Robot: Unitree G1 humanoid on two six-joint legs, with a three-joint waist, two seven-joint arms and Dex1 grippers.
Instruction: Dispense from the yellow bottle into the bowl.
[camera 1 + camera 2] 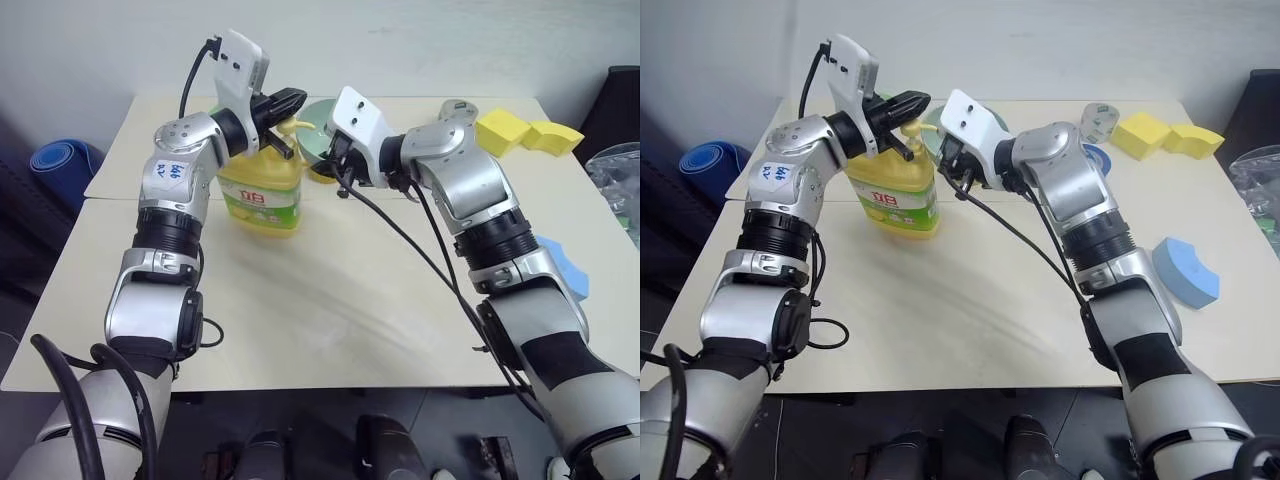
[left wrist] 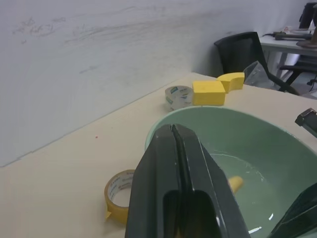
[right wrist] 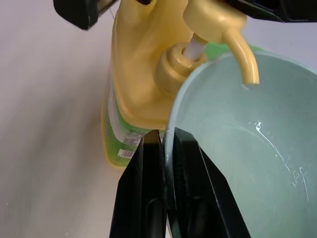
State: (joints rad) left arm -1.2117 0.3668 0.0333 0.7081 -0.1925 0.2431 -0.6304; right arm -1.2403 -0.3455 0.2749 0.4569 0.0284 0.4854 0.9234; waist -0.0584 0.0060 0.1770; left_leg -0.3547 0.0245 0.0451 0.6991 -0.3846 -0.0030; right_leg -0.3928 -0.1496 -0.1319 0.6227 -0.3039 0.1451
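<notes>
Two grippers meet at the yellow bottle (image 1: 262,190). The left gripper (image 1: 292,99), fingers pressed together on nothing, rests atop its pump nozzle (image 3: 218,20). The right gripper (image 3: 167,148) pinches the rim of the bowl (image 3: 247,129), holding it tilted just beside the bottle, under the spout, which hangs over the bowl's wet inside

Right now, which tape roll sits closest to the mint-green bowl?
The yellow tape roll, lying flat beside the mint-green bowl; the clear tape roll sits farther off, by the yellow sponge blocks.
</notes>
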